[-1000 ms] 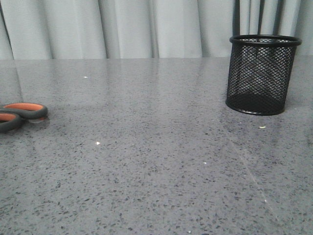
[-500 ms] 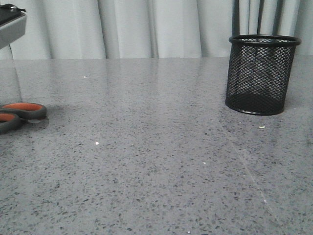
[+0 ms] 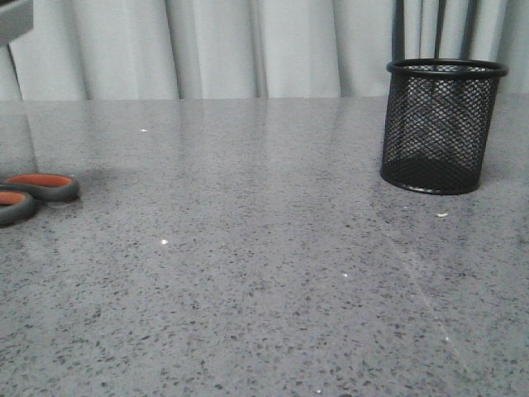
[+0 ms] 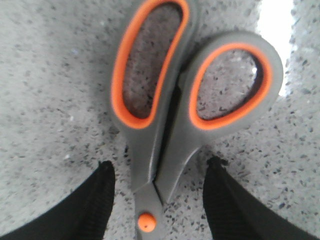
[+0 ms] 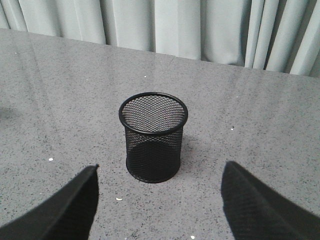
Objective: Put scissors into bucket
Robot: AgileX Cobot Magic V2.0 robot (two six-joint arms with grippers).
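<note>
The scissors (image 3: 29,192) lie flat at the table's far left edge in the front view; only their grey, orange-lined handle loops show there. In the left wrist view the scissors (image 4: 170,115) lie closed on the table, orange pivot spot between my fingers. My left gripper (image 4: 159,167) is open, its black fingers on either side of the shank, apart from it. The black mesh bucket (image 3: 440,126) stands upright at the back right. It also shows in the right wrist view (image 5: 153,137). My right gripper (image 5: 160,170) is open and empty, well short of the bucket.
A grey speckled table (image 3: 264,273) spreads between scissors and bucket, with a few small white specks (image 3: 164,241) on it. Pale curtains (image 3: 248,45) hang behind the far edge. A grey part of my left arm (image 3: 12,18) shows at the front view's top left corner.
A grey part of my left arm came down into the front view's top left corner. The scissors and the bucket have barely moved.
</note>
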